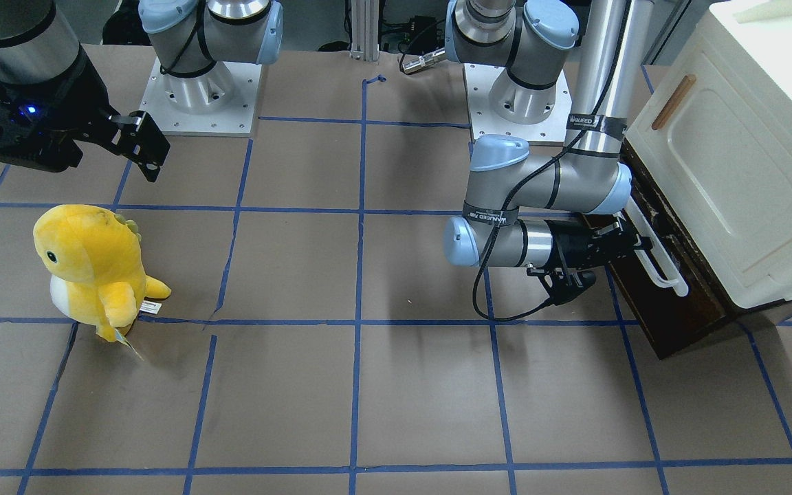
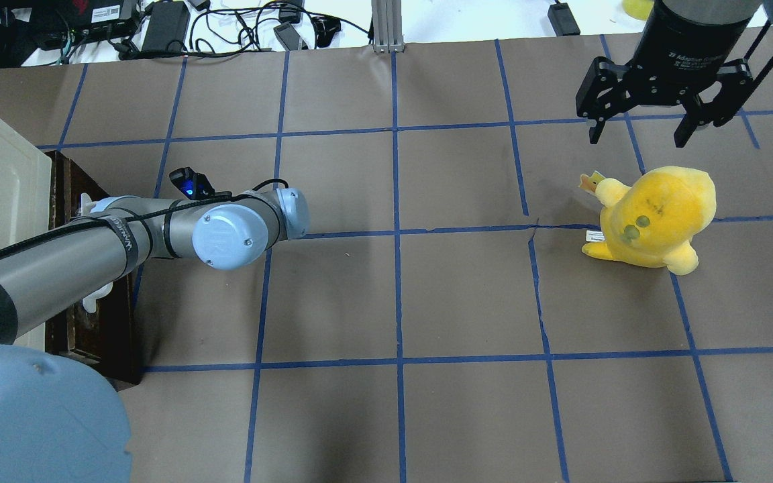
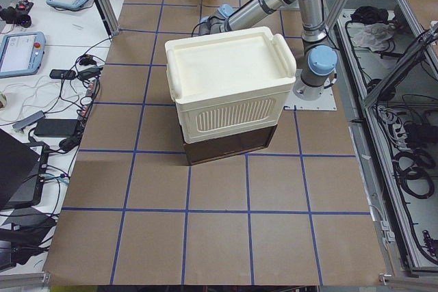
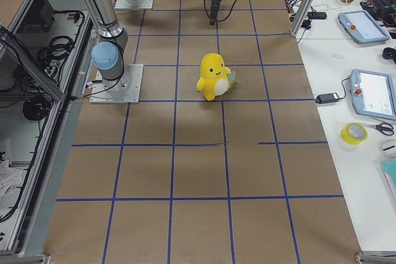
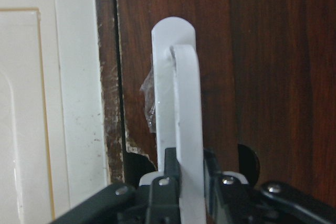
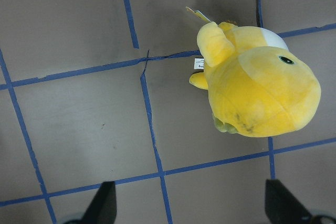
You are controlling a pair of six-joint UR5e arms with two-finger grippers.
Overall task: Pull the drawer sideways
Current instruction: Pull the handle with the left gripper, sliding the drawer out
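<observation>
The drawer (image 1: 674, 309) has a dark brown wooden front and sits in a dark brown box under a cream bin (image 1: 733, 158). Its long white bar handle (image 1: 661, 258) runs along the front. My left gripper (image 1: 633, 249) is at the handle. In the left wrist view the left gripper (image 5: 186, 179) is shut on the white bar (image 5: 181, 108), with one black finger (image 5: 167, 182) on each side. None of the drawer's interior shows. My right gripper (image 2: 641, 131) is open and empty, hanging far from the drawer above the table.
A yellow plush dinosaur (image 1: 93, 265) stands on the brown, blue-taped table below the right gripper, also in the right wrist view (image 6: 257, 93). The cream bin's side has a small hand slot (image 1: 673, 102). The arm bases (image 1: 200, 89) stand at the table's back.
</observation>
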